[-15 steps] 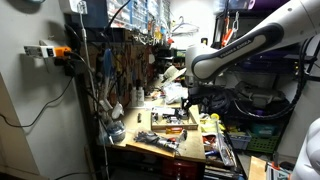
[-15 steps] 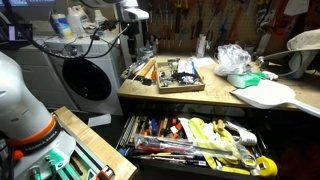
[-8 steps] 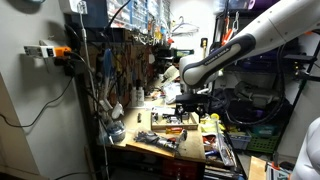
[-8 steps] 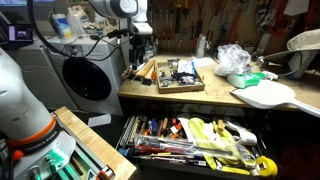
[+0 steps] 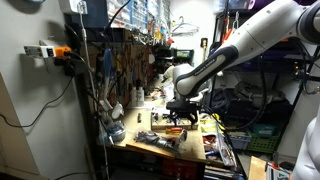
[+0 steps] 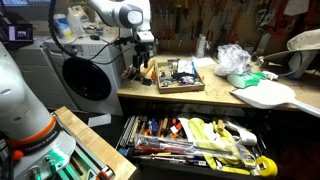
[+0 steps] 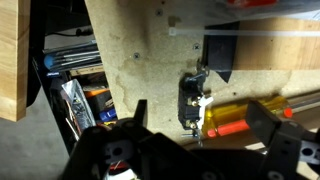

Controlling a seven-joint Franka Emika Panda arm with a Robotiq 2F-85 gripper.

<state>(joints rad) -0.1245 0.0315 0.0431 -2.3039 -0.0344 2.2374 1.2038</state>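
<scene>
Yellow-handled screwdriver [image 7: 240, 118] lies flat on the speckled plywood surface [image 7: 130, 50], its glossy, rounded handle shading to orange along one side. We see it directly under the tool [image 7: 200, 112], between the two dark fingers [image 7: 135, 115]. The jaws stand spread wide, clasping nothing. A small black block [image 7: 191, 95] sits against the handle's end. In an exterior view the tool [image 6: 143, 62] hangs over the bench corner, just beside a shallow wooden tray [image 6: 180, 90] of hardware.
</scene>
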